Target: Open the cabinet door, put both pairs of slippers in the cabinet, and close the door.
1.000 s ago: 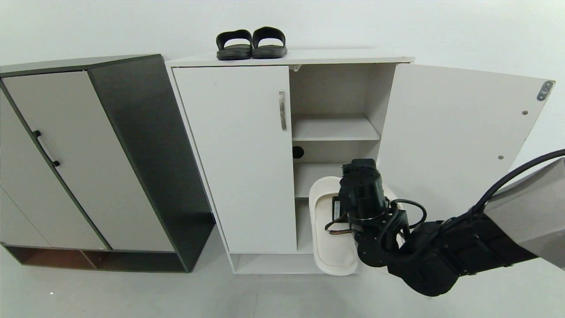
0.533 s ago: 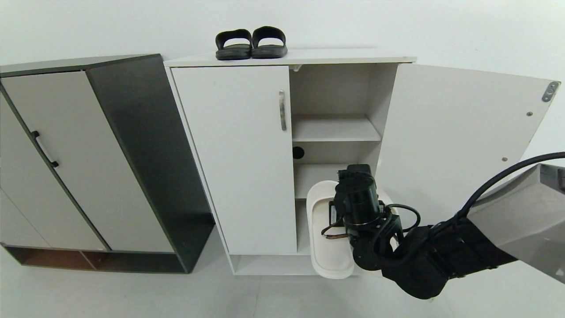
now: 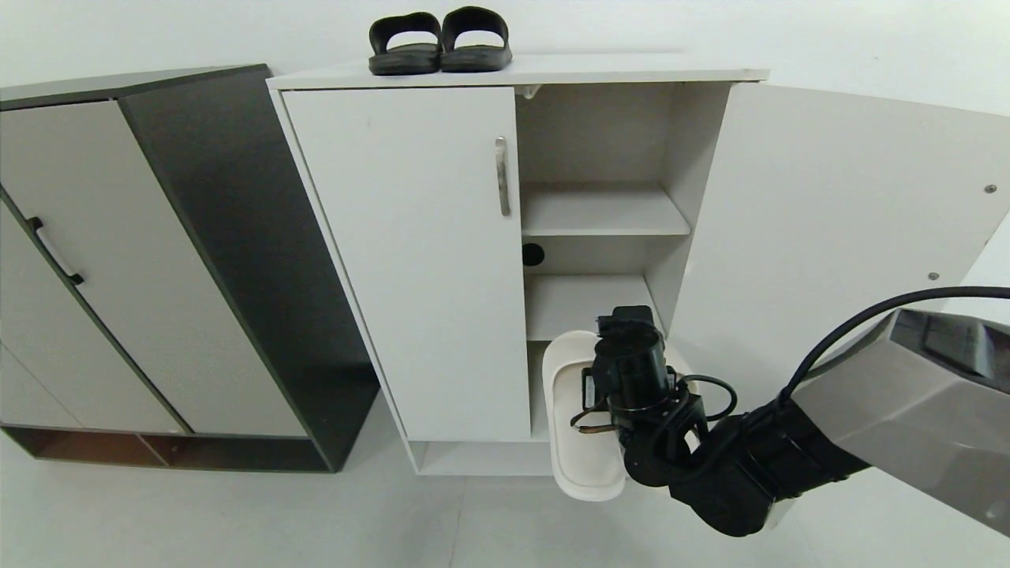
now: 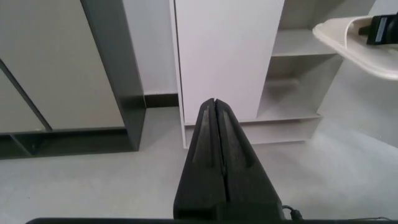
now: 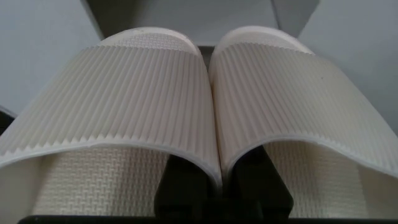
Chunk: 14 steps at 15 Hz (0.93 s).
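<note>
A pair of white slippers (image 3: 584, 426) hangs side by side in front of the white cabinet's (image 3: 410, 260) lower open compartment, toes toward the cabinet. My right gripper (image 5: 221, 190) is shut on the two adjoining inner edges of their ribbed straps (image 5: 143, 93); the right arm (image 3: 639, 379) covers the right slipper from above. A black pair of slippers (image 3: 438, 43) sits on the cabinet top. The right door (image 3: 828, 229) stands wide open and the left door is closed. My left gripper (image 4: 214, 106) is shut and empty, low over the floor, facing the cabinet's closed door, with one white slipper (image 4: 351, 40) off to its side.
Inside the open half are an upper shelf (image 3: 600, 213), a middle shelf (image 3: 584, 304) and a bottom space, all bare. A dark cabinet (image 3: 221, 252) with grey doors stands close on the left. Grey floor (image 3: 316, 521) lies in front.
The head camera has moved closer to the cabinet. The right gripper with the white slippers has sunk a little relative to the cabinet's shelves.
</note>
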{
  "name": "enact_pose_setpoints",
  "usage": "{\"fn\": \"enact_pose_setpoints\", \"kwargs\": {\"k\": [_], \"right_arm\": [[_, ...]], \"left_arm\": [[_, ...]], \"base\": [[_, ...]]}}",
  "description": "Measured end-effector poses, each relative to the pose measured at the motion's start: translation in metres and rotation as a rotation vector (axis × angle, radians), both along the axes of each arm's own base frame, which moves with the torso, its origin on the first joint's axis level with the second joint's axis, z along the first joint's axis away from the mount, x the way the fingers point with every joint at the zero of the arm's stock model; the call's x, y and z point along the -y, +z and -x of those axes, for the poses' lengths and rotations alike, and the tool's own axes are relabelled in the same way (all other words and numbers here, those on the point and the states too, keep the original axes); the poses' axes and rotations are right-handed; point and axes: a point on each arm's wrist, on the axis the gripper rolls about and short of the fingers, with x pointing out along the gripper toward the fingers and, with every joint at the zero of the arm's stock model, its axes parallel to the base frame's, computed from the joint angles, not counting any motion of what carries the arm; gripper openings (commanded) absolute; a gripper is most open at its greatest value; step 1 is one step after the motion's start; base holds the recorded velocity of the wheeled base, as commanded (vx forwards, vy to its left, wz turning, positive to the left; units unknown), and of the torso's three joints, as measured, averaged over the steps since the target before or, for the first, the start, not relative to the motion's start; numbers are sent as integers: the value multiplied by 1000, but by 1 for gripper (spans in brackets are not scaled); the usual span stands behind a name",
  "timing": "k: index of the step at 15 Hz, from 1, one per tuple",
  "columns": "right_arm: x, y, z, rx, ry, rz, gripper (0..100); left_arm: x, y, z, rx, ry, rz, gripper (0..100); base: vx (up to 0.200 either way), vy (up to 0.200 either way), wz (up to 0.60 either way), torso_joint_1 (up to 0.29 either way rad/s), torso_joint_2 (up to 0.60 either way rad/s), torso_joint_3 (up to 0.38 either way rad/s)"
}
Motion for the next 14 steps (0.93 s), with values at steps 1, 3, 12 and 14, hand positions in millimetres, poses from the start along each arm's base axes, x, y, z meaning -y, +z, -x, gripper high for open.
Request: {"fn": "enact_pose_setpoints", "kwargs": {"k": [1,3,12,14], "right_arm": [[2,-3,-4,5,-2,-3,0],[2,-8,-10,26,9,-6,0],[-1,-20,-20,78,13,1,0],[-1,-17,-21,126,12,-7,0]], "left_arm": [[0,0,0,0,-1,0,0],[0,0,0,0,0,0,0],[0,0,0,0,-3,-3,0],[0,0,0,0,-3,-3,0]], "base": [[0,0,0,2,-2,-188],[0,0,0,0,0,-195],[0,0,0,3,4,-162],[0,0,0,0,0,0]]}}
